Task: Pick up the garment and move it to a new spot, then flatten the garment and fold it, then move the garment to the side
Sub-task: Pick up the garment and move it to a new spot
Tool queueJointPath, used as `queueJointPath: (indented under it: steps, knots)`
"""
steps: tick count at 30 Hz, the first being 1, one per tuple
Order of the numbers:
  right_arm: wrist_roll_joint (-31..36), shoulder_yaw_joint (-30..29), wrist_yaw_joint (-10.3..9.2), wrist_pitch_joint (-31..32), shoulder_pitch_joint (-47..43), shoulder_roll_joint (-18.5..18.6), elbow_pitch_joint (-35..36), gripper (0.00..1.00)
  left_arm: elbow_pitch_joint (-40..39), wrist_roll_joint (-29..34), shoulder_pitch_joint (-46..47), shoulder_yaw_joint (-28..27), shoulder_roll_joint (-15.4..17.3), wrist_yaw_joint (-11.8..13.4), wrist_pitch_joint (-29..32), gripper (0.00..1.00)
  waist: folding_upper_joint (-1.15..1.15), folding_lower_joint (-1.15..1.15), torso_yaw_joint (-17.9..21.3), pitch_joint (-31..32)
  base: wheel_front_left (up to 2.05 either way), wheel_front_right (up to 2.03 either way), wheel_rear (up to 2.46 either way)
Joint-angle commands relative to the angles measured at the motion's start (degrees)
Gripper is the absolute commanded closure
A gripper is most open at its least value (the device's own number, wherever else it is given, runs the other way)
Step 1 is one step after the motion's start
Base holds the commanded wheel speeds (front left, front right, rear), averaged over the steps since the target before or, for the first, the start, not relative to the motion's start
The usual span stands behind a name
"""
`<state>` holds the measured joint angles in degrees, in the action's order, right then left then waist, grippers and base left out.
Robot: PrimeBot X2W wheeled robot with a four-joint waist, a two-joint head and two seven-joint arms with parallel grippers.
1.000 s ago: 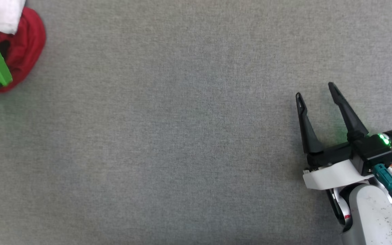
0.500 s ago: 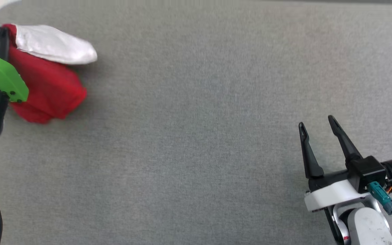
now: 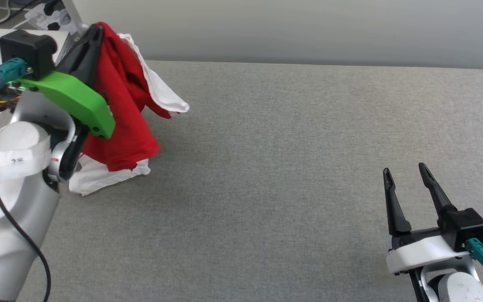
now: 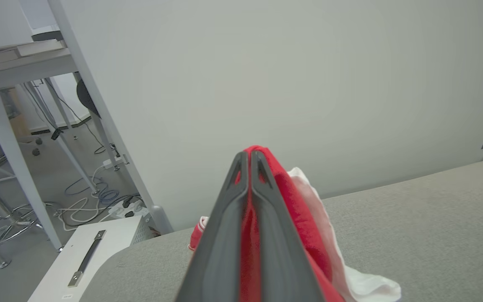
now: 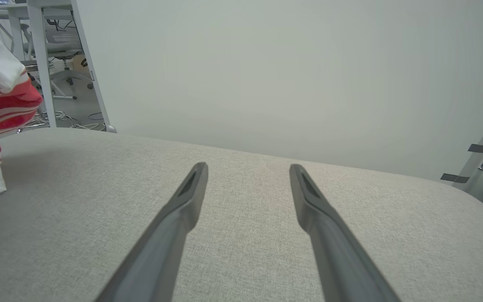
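Head view, upper left of the frame: the left gripper [image 3: 95,31] is raised with its two dark fingers pressed together on a fold of the red-and-white jersey T-shirt [image 3: 120,113]. The left wrist view confirms the pinch, with red cloth emerging between and beside the fingers [image 4: 262,209]. The T-shirt hangs bunched from this single grip. One white sleeve flares toward the frame centre, and the lowest white cloth appears to rest on the grey fabric-covered surface [image 3: 287,167], near its left edge. Part of the red body drapes against the green wrist mount [image 3: 74,100].

Lower right of the frame: the right gripper [image 3: 404,168] is raised well above the surface, well apart from the T-shirt, its fingers spread and holding nothing.

Risks, as judged from this pose:
- **Slipping:** one narrow pinch carries the whole bunched weight, so a quick swing could pull the cloth free.
- **Dragging:** the trailing hem may drag and roll under itself during transport, which would make flattening harder.
- **Snagging:** cloth lying on the wrist mount could catch there on release.
- **Falling off:** letting go this close to the edge could let the T-shirt slide off the surface.
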<state>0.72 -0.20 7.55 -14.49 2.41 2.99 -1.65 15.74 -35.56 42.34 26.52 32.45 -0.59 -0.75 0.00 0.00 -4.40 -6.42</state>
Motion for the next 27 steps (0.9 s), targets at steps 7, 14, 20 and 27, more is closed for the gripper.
queueJointPath:
  steps: [7,14,20,27]
  knots:
    - [-1.1,-3.1,-0.06,-0.5,-0.7,-0.1,0.7,0.0,-4.6,0.3,-0.1,3.4,-7.3,2.0,0.1,1.0,0.0,0.0,5.5,1.2,0.0,0.0,0.0]
    - [-0.6,-8.5,-0.06,-0.5,0.1,-0.1,1.5,0.0,-0.9,0.4,-2.6,10.1,-17.8,2.2,-1.8,1.0,0.0,0.0,9.5,-0.1,0.0,0.0,0.0]
    - [-0.4,-9.8,-0.06,-0.5,0.6,-0.1,2.0,0.0,6.3,1.7,-6.8,17.9,-25.2,1.4,-2.0,1.0,0.0,0.0,12.0,-1.6,0.0,0.0,0.0]
    - [-0.8,-8.7,-0.06,-0.5,0.7,-0.1,1.0,0.0,15.1,1.5,-10.5,25.3,-28.6,-1.3,0.3,0.0,0.0,0.0,12.7,-2.6,0.0,0.0,0.0]
